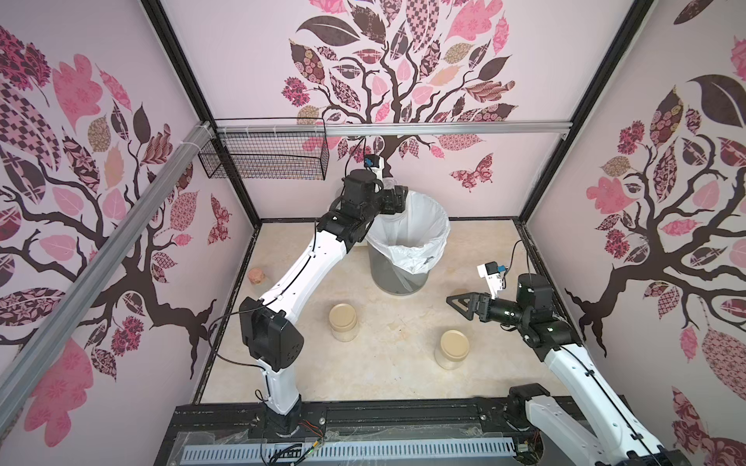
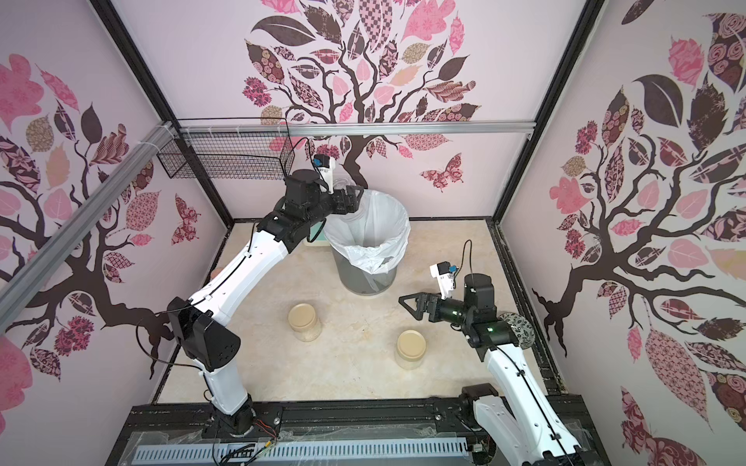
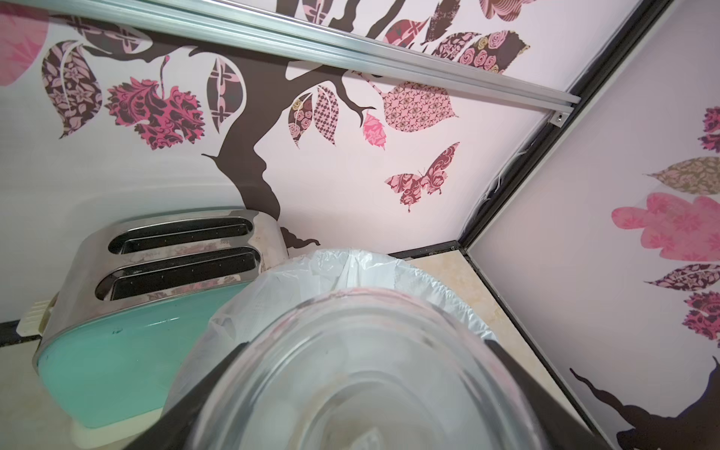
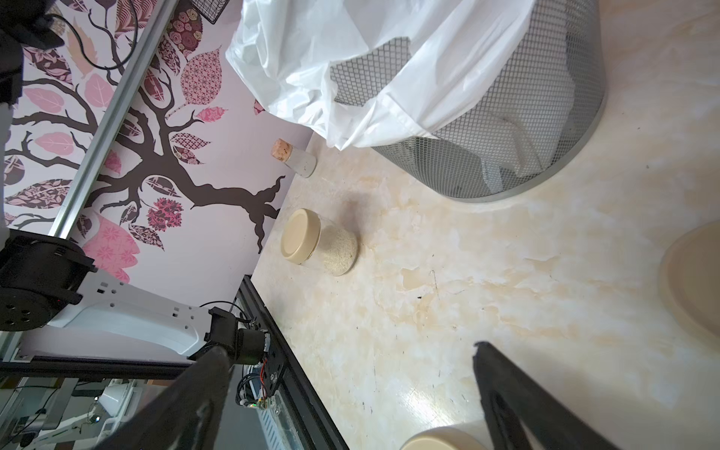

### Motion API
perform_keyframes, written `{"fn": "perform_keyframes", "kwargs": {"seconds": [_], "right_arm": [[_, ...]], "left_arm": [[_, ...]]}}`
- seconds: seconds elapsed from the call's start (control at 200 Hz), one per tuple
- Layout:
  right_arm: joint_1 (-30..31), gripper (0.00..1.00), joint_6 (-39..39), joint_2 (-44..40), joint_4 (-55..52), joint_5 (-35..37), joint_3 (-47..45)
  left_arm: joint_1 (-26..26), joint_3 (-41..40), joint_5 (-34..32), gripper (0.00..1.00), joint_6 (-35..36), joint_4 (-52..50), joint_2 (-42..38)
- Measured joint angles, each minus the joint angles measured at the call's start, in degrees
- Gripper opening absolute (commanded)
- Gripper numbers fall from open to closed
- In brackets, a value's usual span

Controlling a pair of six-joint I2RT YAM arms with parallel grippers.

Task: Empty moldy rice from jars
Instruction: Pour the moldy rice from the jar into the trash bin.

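Note:
My left gripper [image 1: 397,198] [image 2: 352,198] is shut on a clear glass jar [image 3: 362,370], held over the rim of the white-lined mesh bin [image 1: 444,232] [image 2: 403,228]. In the left wrist view the jar has no lid and I see no moldy rice in it; black fingers [image 3: 210,370] flank it. Two lidded jars stand on the table in both top views, one left of centre [image 1: 343,322] [image 2: 304,322] and one toward the right [image 1: 453,349] [image 2: 411,349]. Rice [image 4: 339,249] shows through the left one. My right gripper [image 1: 458,306] [image 4: 348,348] hovers open and empty over the table's right side.
A teal toaster [image 3: 136,350] stands left of the bin, by the back wall. A small cork-topped bottle [image 1: 257,276] [image 4: 298,159] sits by the left wall. A wire basket [image 1: 266,157] hangs at the back left. A patterned ceramic jar [image 2: 518,329] is behind the right arm. A beige lid [image 4: 693,280] shows at a frame edge.

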Motion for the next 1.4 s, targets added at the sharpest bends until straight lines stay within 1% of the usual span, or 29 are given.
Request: {"fn": "perform_keyframes", "kwargs": {"seconds": [0.48, 0.755, 0.965, 1.401], "right_arm": [[0.0, 1.0, 0.39, 0.09, 1.11, 0.0, -1.07], [0.0, 1.0, 0.42, -0.09, 1.09, -0.04, -1.07], [0.0, 1.0, 0.42, -0.7, 0.68, -0.02, -1.07], [0.0, 0.99, 0.39, -0.76, 0.24, -0.02, -1.07]], "left_arm": [[-3.21, 0.2, -1.9, 0.59, 14.21, -0.5, 1.42], [-4.74, 0.2, -3.87, 0.59, 21.11, -0.85, 1.46], [-5.92, 0.2, -6.16, 0.6, 27.69, -0.79, 1.53], [-6.97, 0.2, -9.66, 0.6, 34.71, 1.11, 1.53]]}}
